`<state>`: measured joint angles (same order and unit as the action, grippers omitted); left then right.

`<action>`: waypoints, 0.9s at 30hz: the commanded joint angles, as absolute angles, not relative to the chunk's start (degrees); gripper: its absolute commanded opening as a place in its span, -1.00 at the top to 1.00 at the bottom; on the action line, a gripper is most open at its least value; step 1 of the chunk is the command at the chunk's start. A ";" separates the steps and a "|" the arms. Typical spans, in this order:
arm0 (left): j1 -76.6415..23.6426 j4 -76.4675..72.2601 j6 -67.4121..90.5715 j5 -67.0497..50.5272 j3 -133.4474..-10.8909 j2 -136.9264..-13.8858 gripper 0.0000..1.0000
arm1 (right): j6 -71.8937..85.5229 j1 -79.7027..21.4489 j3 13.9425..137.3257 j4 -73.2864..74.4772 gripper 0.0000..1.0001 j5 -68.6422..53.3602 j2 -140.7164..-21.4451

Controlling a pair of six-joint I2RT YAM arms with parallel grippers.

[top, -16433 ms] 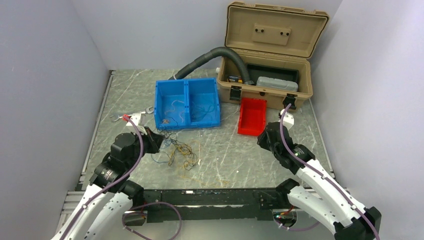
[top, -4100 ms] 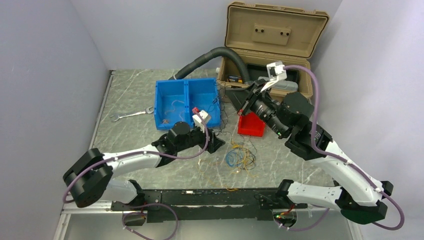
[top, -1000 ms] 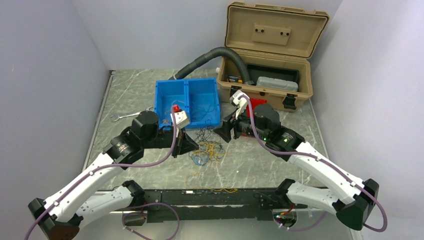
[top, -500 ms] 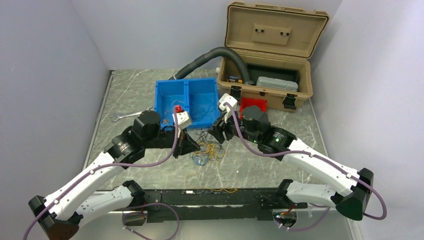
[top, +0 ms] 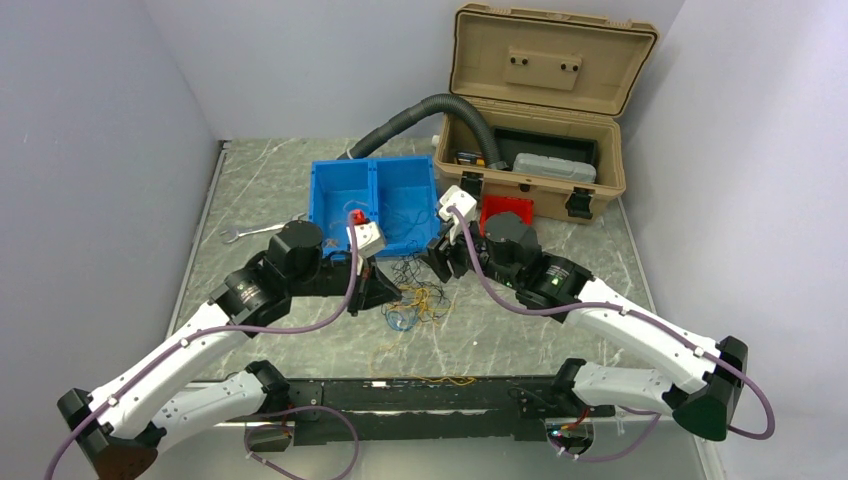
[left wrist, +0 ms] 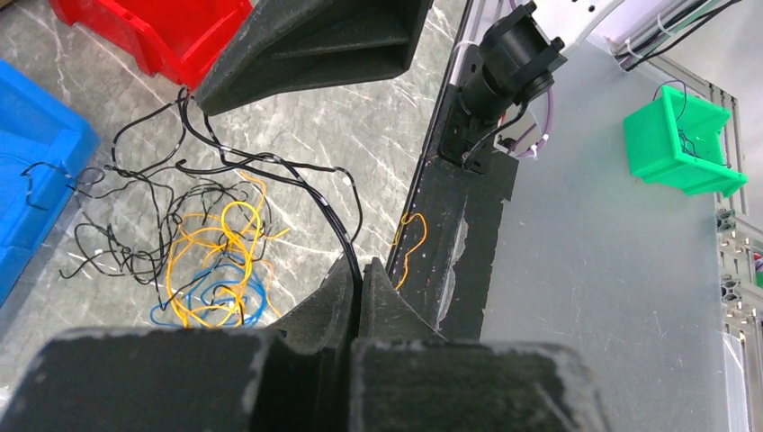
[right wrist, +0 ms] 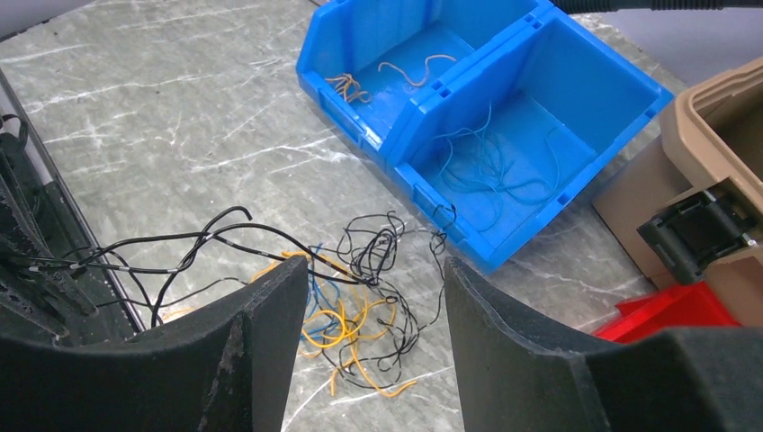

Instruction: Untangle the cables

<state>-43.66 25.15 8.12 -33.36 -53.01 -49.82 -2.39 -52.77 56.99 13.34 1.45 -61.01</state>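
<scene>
The marble-patterned table (top: 260, 180) has the tangle of cables (top: 415, 297) near its middle, just in front of the blue bin (top: 322, 205), with one arm reaching in from each side.

The left gripper (top: 393, 292) is held high at the tangle's left edge. Its jaws are clenched together, and in its wrist view a black cable (left wrist: 328, 220) runs straight into the seam between the fingers (left wrist: 324, 301), pinched there. From that pinch the strand stretches away across the table towards the rest of the heap, where yellow, blue and thin black loops (left wrist: 211, 261) lie knotted together.

The right gripper (top: 440, 262) hangs at the tangle's far right side, between the heap and the red bin (top: 505, 205). Its jaws stand apart, nothing caught between them; from its own camera the heap (right wrist: 355, 319) shows through the gap, lying below on the table.

A few loose wires lie in both compartments of the blue bin. One stray yellow strand (left wrist: 409, 238) rests on the black rail (left wrist: 468, 225) at the table's near edge.

Behind stands an open tan toolbox (top: 540, 70), a grey corrugated hose (top: 415, 110) curving into it. A wrench (top: 262, 230) lies left of the blue bin. A green bin (left wrist: 679, 148) sits off beyond the rail.
</scene>
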 commanded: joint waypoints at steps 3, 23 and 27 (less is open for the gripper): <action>-44.06 24.27 7.03 -33.08 -55.54 -50.36 1.00 | -4.12 -53.93 59.26 10.65 -0.18 0.77 -59.74; -44.23 27.83 5.20 -31.80 -57.83 -50.36 1.00 | -8.33 -54.67 61.12 14.89 0.67 -11.30 -63.03; -44.23 28.62 5.87 -26.23 -57.43 -49.00 1.00 | -5.39 -54.67 58.22 12.35 1.00 -4.35 -59.79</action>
